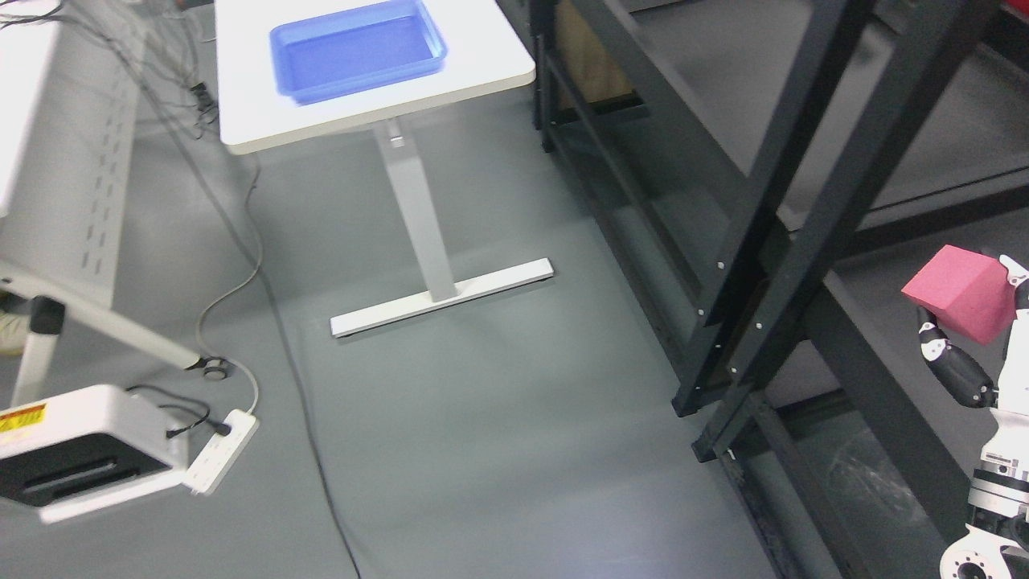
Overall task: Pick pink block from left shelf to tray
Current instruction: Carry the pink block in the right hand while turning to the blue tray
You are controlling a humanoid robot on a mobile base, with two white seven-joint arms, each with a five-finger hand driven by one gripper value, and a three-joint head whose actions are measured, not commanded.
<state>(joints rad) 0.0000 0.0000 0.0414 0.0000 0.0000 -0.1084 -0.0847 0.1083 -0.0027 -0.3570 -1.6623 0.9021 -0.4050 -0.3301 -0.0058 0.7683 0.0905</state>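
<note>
My right hand comes in at the right edge and is shut on the pink block. It holds the block in the air in front of the dark metal shelf. The blue tray sits on the white table at the upper left, far from the hand. The tray holds nothing that I can see. My left arm is out of view.
The white table stands on a grey pedestal leg with a flat foot. A second white desk is at the left edge. A power strip, cables and a white device lie on the grey floor at lower left.
</note>
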